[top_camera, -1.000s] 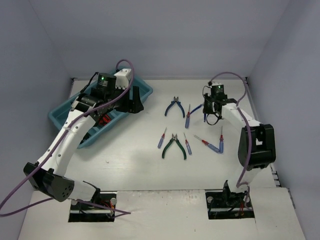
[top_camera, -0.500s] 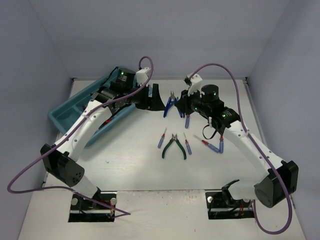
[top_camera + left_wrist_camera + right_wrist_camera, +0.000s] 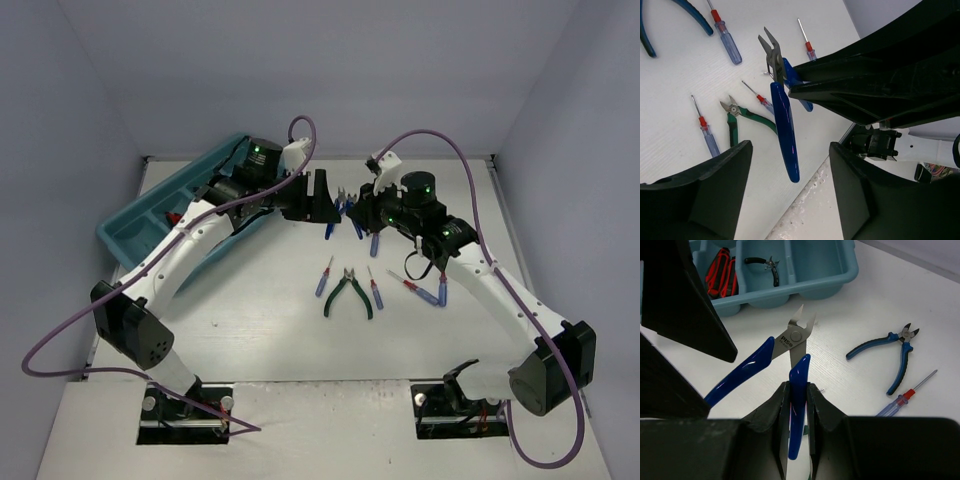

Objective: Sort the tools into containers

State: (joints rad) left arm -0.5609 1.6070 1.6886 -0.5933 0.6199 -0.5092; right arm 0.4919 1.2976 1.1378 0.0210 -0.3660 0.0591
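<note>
At the far left of the surface (image 3: 250, 330) sits the teal tray (image 3: 122, 232), with red-handled tools (image 3: 720, 277) in one compartment and black-handled pliers (image 3: 765, 264) in the next. The left arm (image 3: 165, 260) rises from its base, bends at a low elbow and stretches up and to the right across the tray's near edge, its wrist level and pointing right. The left claw (image 3: 318, 200) is spread open; in its wrist view the free handle of the blue-handled cutters (image 3: 782, 120) hangs between the two fingers and touches neither. The cutters are held off the surface at mid-table, just right of the tray, their jaws pointing toward the back wall. The right claw (image 3: 797, 395) is clamped on the cutters' other handle. The right arm (image 3: 500, 290) folds at an elbow near its base and reaches up and left, meeting the left claw almost tip to tip. Below them, green-handled pliers (image 3: 348, 293) and several screwdrivers (image 3: 418, 288) lie on the surface.
</note>
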